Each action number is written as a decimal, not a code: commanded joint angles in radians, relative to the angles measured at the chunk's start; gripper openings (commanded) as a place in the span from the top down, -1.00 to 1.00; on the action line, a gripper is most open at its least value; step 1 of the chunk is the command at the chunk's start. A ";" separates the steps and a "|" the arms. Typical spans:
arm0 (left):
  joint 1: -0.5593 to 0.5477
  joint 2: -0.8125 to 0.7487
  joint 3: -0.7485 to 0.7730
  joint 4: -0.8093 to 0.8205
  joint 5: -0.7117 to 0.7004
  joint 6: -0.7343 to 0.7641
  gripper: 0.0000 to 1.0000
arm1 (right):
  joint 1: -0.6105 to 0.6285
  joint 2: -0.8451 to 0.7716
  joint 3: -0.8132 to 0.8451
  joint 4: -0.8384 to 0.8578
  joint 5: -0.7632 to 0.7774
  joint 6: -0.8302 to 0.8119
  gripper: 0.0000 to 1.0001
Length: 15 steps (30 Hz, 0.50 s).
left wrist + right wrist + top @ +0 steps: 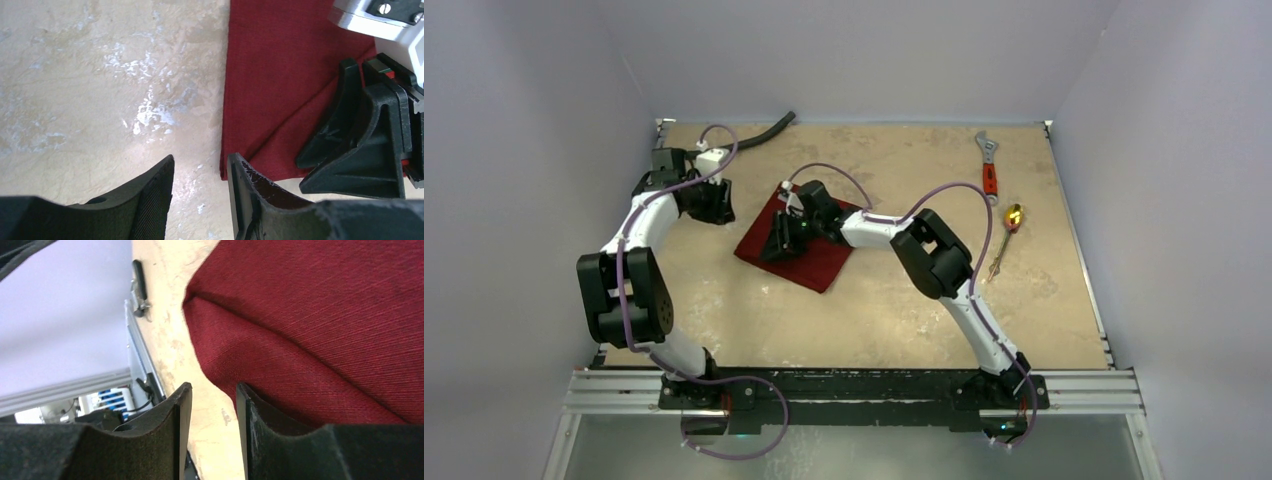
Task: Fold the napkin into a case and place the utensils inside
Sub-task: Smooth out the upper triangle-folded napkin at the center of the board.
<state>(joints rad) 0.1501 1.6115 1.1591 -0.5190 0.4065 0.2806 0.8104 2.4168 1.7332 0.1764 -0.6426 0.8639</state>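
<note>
I read the left gripper [201,161] as open and empty over bare surface [75,100], with the napkin [280,75] corner just right of it. Right gripper [214,390] is open too, nothing between, at the creased napkin edge. Utensils [1014,216] lie well right of both, near the wrench [989,165].

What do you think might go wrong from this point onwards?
The left gripper and right gripper sit close together at the napkin, so they may collide. Both stand open over bare table just off its edge, so closing now may grab nothing.
</note>
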 commanded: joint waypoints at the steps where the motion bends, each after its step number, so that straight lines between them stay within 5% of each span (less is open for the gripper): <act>1: 0.003 -0.032 0.000 -0.026 0.113 0.058 0.18 | -0.015 -0.098 -0.029 0.147 -0.137 0.090 0.15; 7: -0.011 -0.024 -0.026 -0.063 0.228 0.102 0.24 | -0.107 -0.282 -0.183 0.147 -0.119 0.034 0.17; 15: -0.188 0.019 0.009 -0.116 0.359 0.127 0.26 | -0.270 -0.299 -0.336 0.068 -0.070 -0.093 0.53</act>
<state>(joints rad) 0.0605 1.6119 1.1400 -0.6121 0.6483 0.3645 0.5896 2.0720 1.4281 0.3019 -0.7403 0.8616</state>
